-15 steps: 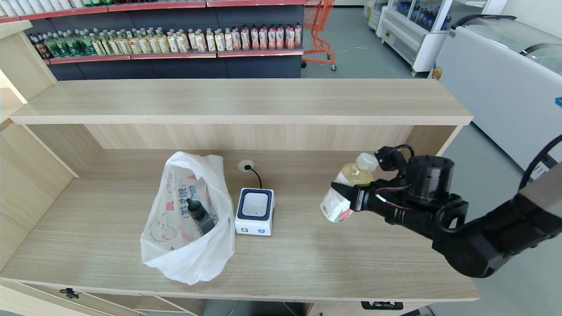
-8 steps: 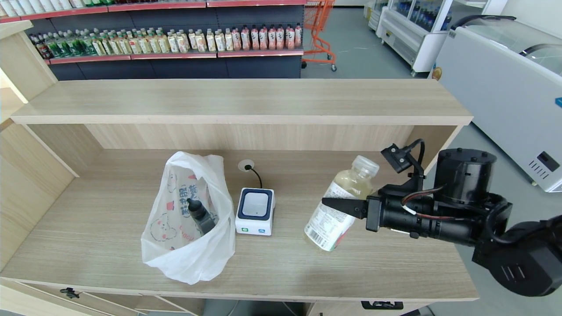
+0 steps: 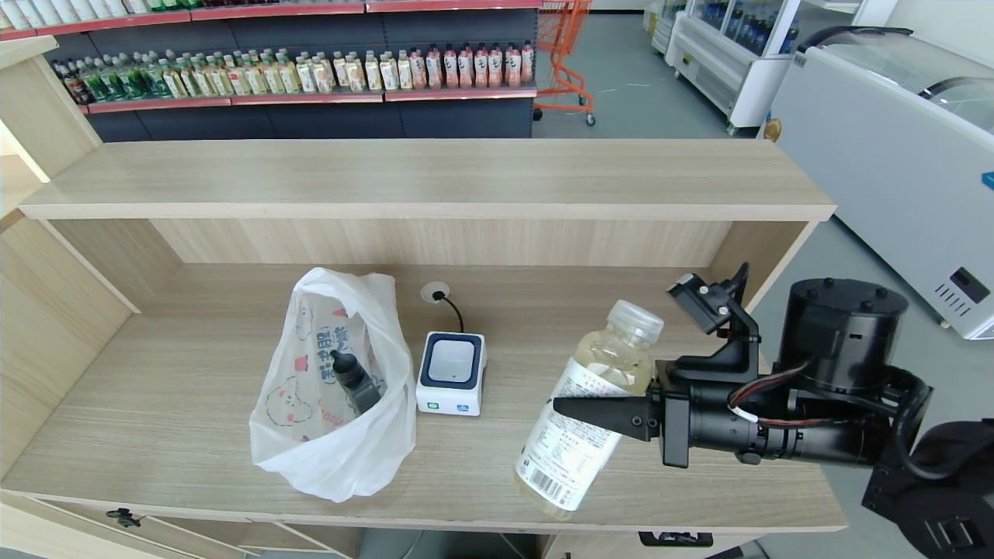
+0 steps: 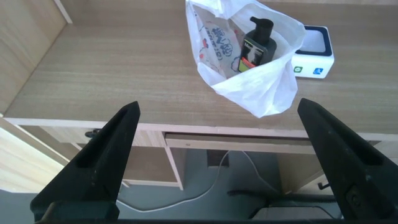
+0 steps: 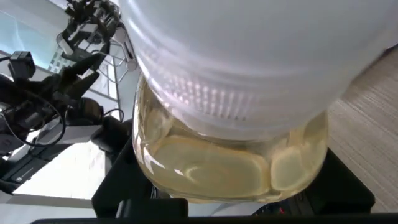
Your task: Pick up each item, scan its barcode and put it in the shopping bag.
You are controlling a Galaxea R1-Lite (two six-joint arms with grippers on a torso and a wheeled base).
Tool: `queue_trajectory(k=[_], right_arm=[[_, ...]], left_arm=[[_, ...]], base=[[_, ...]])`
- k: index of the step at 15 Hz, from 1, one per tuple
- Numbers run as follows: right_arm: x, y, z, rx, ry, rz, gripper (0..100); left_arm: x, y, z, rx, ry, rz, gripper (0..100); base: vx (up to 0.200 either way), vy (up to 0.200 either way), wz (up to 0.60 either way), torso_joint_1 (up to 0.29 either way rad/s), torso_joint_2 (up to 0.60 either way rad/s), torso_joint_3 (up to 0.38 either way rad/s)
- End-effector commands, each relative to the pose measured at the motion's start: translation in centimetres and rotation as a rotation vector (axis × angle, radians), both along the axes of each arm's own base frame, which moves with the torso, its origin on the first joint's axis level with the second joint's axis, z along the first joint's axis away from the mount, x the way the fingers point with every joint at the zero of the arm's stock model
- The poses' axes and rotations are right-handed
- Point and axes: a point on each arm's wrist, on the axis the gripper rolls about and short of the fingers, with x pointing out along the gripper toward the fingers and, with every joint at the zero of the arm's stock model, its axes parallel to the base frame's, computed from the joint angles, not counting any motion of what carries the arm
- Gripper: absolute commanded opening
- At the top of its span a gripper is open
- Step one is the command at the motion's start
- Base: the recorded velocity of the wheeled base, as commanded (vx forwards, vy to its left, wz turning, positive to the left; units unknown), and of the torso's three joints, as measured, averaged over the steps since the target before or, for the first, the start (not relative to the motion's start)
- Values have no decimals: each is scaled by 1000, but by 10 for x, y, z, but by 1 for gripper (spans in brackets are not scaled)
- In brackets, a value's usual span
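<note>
Bottle point(image 3: 563, 454) sits clamped mid-body in right gripper point(image 3: 576, 408), tilted, cap uppermost.

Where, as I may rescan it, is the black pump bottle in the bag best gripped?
Probably take the pump bottle by its neck, under the pump head, from above through the open mouth of the bag: it stands roughly upright, and the bag walls cover its sides.

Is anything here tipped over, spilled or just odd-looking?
Nothing is spilled or damaged. The clear plastic bottle of pale yellow drink is tilted, but only because the right gripper holds it in the air, cap on. The white plastic shopping bag stands open with a black pump bottle inside.
</note>
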Motion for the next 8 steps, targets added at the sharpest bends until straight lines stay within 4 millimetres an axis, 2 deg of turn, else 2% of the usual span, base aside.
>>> queue_trajectory(k=[1,4,8], right_arm=[[-8,2,3,6,2,22,0],[-16,10,5,25,42,53,0],[-16,8,4,21,45,45,0]], left_arm=[[0,0,0,0,0,0,100],[0,0,0,0,0,0,100],[0,0,0,0,0,0,100]], base=[[0,0,0,0,0,0],[0,0,0,0,0,0],[0,0,0,0,0,0]])
